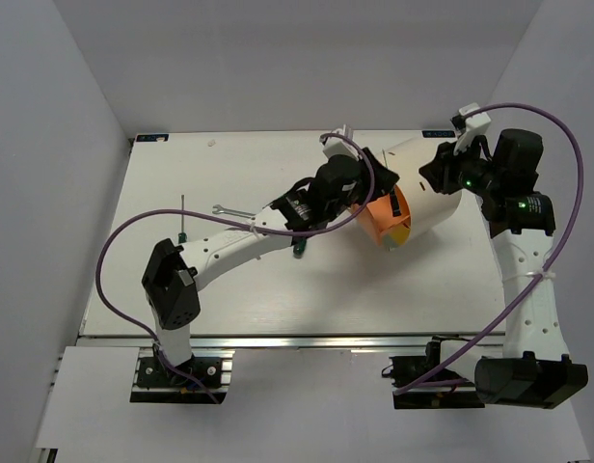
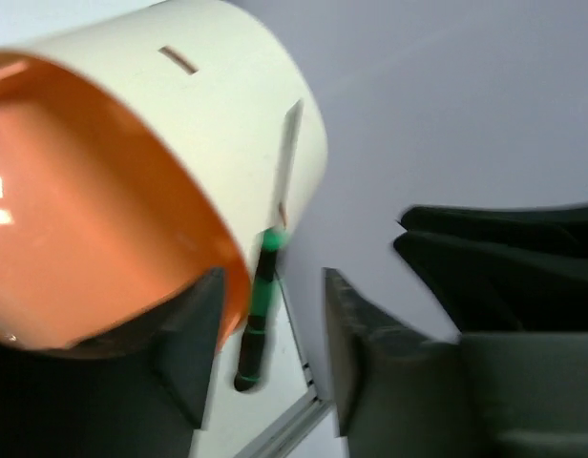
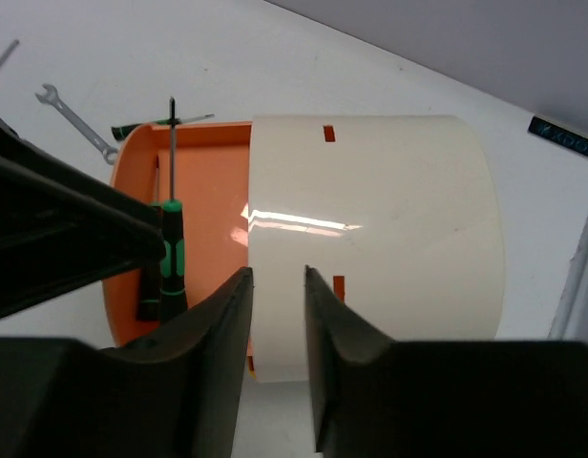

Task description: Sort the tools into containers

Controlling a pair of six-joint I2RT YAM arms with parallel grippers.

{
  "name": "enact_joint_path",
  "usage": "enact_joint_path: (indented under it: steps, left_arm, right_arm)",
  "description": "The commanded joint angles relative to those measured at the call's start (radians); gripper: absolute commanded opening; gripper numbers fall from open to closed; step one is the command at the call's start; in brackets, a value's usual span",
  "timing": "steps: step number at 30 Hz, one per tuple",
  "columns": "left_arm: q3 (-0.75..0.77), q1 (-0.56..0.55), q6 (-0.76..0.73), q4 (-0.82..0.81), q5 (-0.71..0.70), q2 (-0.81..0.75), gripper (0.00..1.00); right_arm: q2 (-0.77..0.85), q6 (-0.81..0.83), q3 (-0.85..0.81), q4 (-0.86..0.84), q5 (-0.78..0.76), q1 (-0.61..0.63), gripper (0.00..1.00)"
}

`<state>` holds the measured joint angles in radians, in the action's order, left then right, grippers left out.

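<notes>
The drum [image 1: 427, 188] lies on its side toward the far right of the white worktop [image 1: 278, 299]. It is a smooth, glossy cream cylinder with small slots cut into its wall. Its orange insert [image 3: 213, 191] faces the middle of the worktop and looks like matte plastic with a raised rim.

My left claw [image 2: 273, 277] is right at that orange end, and its dark, wedge-shaped fingers [image 2: 194, 334] stand apart. A screwdriver [image 2: 259, 320] with a ribbed green-and-black handle and a thin metal shaft shows in the gap. It is close to the finger nearest the drum and clear of the other, so I see nothing pinched. In the right wrist view it stands upright in front of the insert.

My right claw [image 3: 277, 277] sits over the cream wall with its jaws a narrow slit apart. The shiny shell shows through the gap. I cannot tell whether the fingers touch it.

A second screwdriver [image 1: 182, 224] lies alone near the left edge of the worktop, shaft pointing away from me. A slim silver wrench [image 1: 229, 210] with an open jaw end lies flat between it and the left arm. A third screwdriver [image 3: 146, 124] lies just past the insert's rim, near the wrench.
</notes>
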<state>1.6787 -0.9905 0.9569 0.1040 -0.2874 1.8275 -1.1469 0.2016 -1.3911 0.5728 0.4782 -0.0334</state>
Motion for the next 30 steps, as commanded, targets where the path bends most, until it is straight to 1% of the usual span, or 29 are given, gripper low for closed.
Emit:
enact_joint_path:
  steps: [1, 2, 3, 4, 5, 8, 9, 10, 11, 12, 13, 14, 15, 16, 17, 18, 19, 20, 21, 22, 23, 24, 25, 26, 27, 28, 29, 30]
  left_arm:
    - [0.068, 0.007, -0.004, 0.005, 0.036, -0.007, 0.6]
    - [0.078, 0.007, -0.006, 0.005, 0.046, 0.006, 0.62]
    - [0.087, 0.009, -0.007, 0.003, 0.054, 0.007, 0.65]
    - [0.104, 0.009, -0.012, 0.005, 0.056, 0.01, 0.66]
    - [0.113, 0.009, -0.015, 0.008, 0.054, 0.015, 0.67]
    - [0.141, 0.015, -0.021, 0.043, 0.033, 0.019, 0.67]
    - [0.141, 0.019, -0.024, 0.043, 0.03, 0.016, 0.66]
    - [0.138, 0.021, -0.041, 0.046, 0.018, 0.009, 0.63]
    - [0.136, 0.024, -0.052, 0.051, 0.001, -0.016, 0.59]
    - [0.133, 0.03, -0.064, 0.056, -0.04, -0.034, 0.51]
    - [0.125, 0.035, -0.095, 0.066, -0.062, -0.059, 0.4]
    - [0.098, 0.048, -0.11, 0.072, -0.087, -0.086, 0.19]
    - [0.073, 0.055, -0.124, 0.083, -0.116, -0.161, 0.11]
    - [0.044, 0.061, -0.148, 0.097, -0.184, -0.207, 0.07]
    - [0.006, 0.067, -0.161, 0.124, -0.217, -0.258, 0.03]
    - [-0.095, 0.084, -0.167, 0.141, -0.246, -0.374, 0.03]
    - [-0.156, 0.098, -0.167, 0.173, -0.274, -0.436, 0.03]
    - [-0.221, 0.111, -0.167, 0.192, -0.274, -0.498, 0.06]
    - [-0.347, 0.142, -0.164, 0.218, -0.272, -0.563, 0.17]
    - [-0.411, 0.151, -0.152, 0.236, -0.277, -0.693, 0.28]
    - [-0.472, 0.159, -0.149, 0.272, -0.285, -0.758, 0.39]
    - [-0.531, 0.161, -0.142, 0.289, -0.288, -0.822, 0.58]
    - [-0.631, 0.162, -0.115, 0.331, -0.286, -0.938, 0.65]
    - [-0.674, 0.161, -0.09, 0.364, -0.291, -0.991, 0.7]
    - [-0.707, 0.161, -0.061, 0.406, -0.292, -1.039, 0.73]
    - [-0.765, 0.161, 0.003, 0.496, -0.294, -1.082, 0.76]
    - [-0.792, 0.162, 0.04, 0.537, -0.292, -1.156, 0.77]
    - [-0.816, 0.162, 0.069, 0.572, -0.283, -1.192, 0.77]
  right_arm:
    - [0.015, 0.042, 0.006, -0.041, 0.042, -0.005, 0.37]
    - [0.015, 0.056, 0.003, -0.037, 0.071, -0.005, 0.43]
    - [0.015, 0.07, 0.001, -0.036, 0.086, -0.005, 0.52]
    - [0.016, 0.081, 0.0, -0.037, 0.095, -0.005, 0.54]
    - [0.016, 0.082, 0.0, -0.039, 0.109, -0.005, 0.56]
    - [0.009, 0.081, -0.009, -0.039, 0.117, -0.005, 0.57]
    - [0.007, 0.082, -0.011, -0.037, 0.122, -0.005, 0.57]
    - [0.009, 0.088, -0.014, -0.039, 0.128, -0.005, 0.57]
    - [0.01, 0.111, -0.019, -0.04, 0.158, -0.005, 0.56]
    - [0.013, 0.133, -0.02, -0.044, 0.189, -0.005, 0.56]
    - [0.018, 0.165, -0.023, -0.042, 0.238, -0.005, 0.55]
    - [0.019, 0.268, -0.028, -0.036, 0.372, -0.005, 0.51]
    - [0.022, 0.33, -0.026, -0.036, 0.449, -0.005, 0.48]
    - [0.022, 0.387, -0.02, -0.04, 0.535, -0.003, 0.47]
    - [0.019, 0.438, -0.016, -0.047, 0.672, 0.01, 0.47]
    - [0.01, 0.522, -0.022, -0.044, 0.703, 0.029, 0.47]
    - [-0.019, 0.542, -0.034, -0.045, 0.7, 0.071, 0.48]
    - [-0.042, 0.561, -0.055, -0.036, 0.619, 0.166, 0.5]
    - [-0.066, 0.649, -0.086, -0.002, 0.572, 0.217, 0.54]
    - [-0.123, 0.671, -0.147, 0.053, 0.515, 0.271, 0.57]
    - [-0.155, 0.665, -0.173, 0.056, 0.393, 0.376, 0.61]
    - [-0.186, 0.656, -0.199, 0.059, 0.335, 0.421, 0.66]
    - [-0.261, 0.65, -0.262, 0.088, 0.274, 0.469, 0.68]
    - [-0.305, 0.659, -0.301, 0.113, 0.157, 0.556, 0.71]
    - [-0.347, 0.67, -0.34, 0.139, 0.101, 0.596, 0.72]
    - [-0.431, 0.683, -0.414, 0.175, 0.009, 0.659, 0.73]
    - [-0.473, 0.69, -0.445, 0.186, -0.024, 0.684, 0.74]
    - [-0.509, 0.693, -0.474, 0.199, -0.058, 0.707, 0.75]
